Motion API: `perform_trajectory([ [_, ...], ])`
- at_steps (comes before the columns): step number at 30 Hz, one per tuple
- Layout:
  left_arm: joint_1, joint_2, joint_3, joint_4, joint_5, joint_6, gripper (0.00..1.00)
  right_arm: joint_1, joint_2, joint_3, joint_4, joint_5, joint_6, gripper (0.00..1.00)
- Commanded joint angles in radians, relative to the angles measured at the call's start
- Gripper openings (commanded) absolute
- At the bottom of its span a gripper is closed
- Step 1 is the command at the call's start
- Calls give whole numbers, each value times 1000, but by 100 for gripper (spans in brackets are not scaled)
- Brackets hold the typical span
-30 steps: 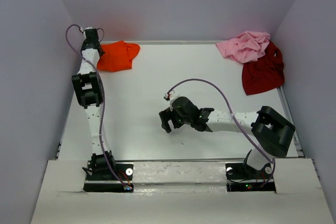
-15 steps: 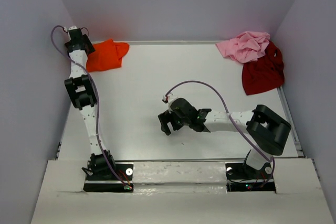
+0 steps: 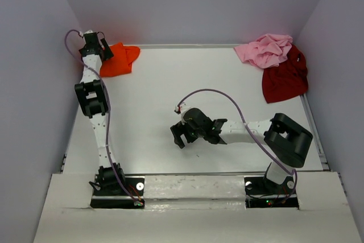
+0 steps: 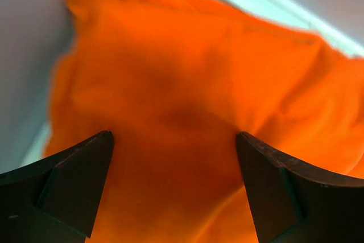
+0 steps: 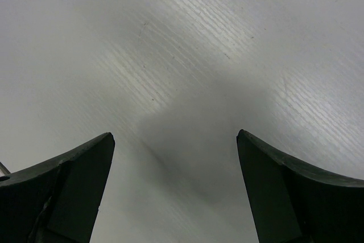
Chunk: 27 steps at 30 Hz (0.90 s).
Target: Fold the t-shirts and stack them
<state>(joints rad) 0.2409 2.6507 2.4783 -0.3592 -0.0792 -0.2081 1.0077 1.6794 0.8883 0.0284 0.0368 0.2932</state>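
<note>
Lying crumpled in the far right corner, pink t-shirt (image 3: 264,49) touching dark red t-shirt (image 3: 284,78), far and right of wide-open right gripper (image 3: 181,138), the nearer; left gripper (image 4: 173,140), jaws wide, over orange t-shirt (image 3: 119,60), far left.

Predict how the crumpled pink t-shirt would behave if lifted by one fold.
The pink t-shirt lies in loose wrinkles, so it would probably hang limp and unfurl. It lies against the dark red t-shirt, so lifting might drag that along. Thin cloth: likely light.
</note>
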Motion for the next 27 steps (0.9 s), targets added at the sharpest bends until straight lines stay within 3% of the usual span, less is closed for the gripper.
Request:
perform_trajectory([
  [1,-77,-127,-82,-11,18,-13,99,11,-21,26,34,55,-20,94],
  [4,-158,-236,-220,48,68,-57,99,11,-50,14,38,107,7,96],
  [8,-232,-486,-522,161,208,-187,99,11,-93,3,41,218,35,100],
  [11,-351,-800,-924,325,106,-154,99,2,-132,9,28,259,38,100],
  [13,-452,-874,-999,335,-88,-114,99,2,-142,23,12,249,43,100],
  [15,-497,-913,-1006,318,-168,-56,99,2,-136,37,1,221,55,100],
  [17,-477,-910,-960,229,-130,-98,99,2,-133,52,-24,204,72,99],
  [27,-402,-930,-1157,353,19,-247,99,2,-222,37,-87,268,72,98],
])
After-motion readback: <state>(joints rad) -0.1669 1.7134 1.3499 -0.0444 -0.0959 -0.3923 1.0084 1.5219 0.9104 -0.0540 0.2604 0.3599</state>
